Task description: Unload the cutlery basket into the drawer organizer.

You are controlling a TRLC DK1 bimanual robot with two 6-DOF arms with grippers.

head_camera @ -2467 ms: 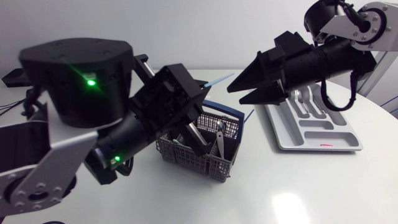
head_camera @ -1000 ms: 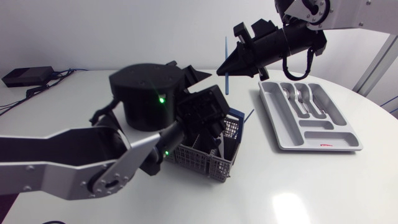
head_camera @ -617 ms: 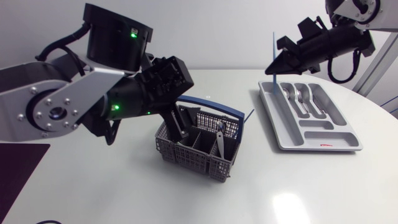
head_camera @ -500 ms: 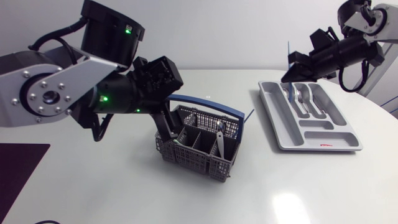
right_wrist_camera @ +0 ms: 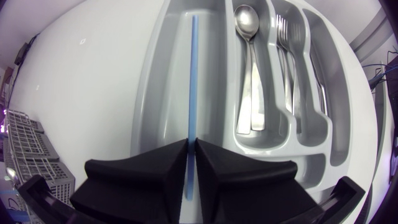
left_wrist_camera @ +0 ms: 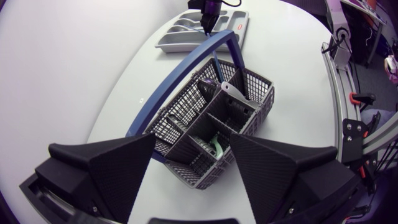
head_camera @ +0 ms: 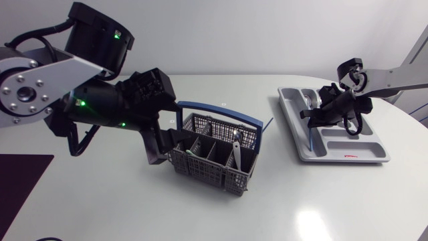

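The right gripper [right_wrist_camera: 191,144] pinches the straw [right_wrist_camera: 192,74] along the organizer's [right_wrist_camera: 144,106] long slot; released tilted, it may catch the divider and tip beside the spoon [right_wrist_camera: 247,62].

left tool [left_wrist_camera: 193,149] fingers spread wide; right tool [right_wrist_camera: 191,146] fingers pinched together

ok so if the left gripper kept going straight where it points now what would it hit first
Probably the near end of the grey mesh cutlery basket: it sits straight ahead of the open left gripper, though the gap is hard to judge.
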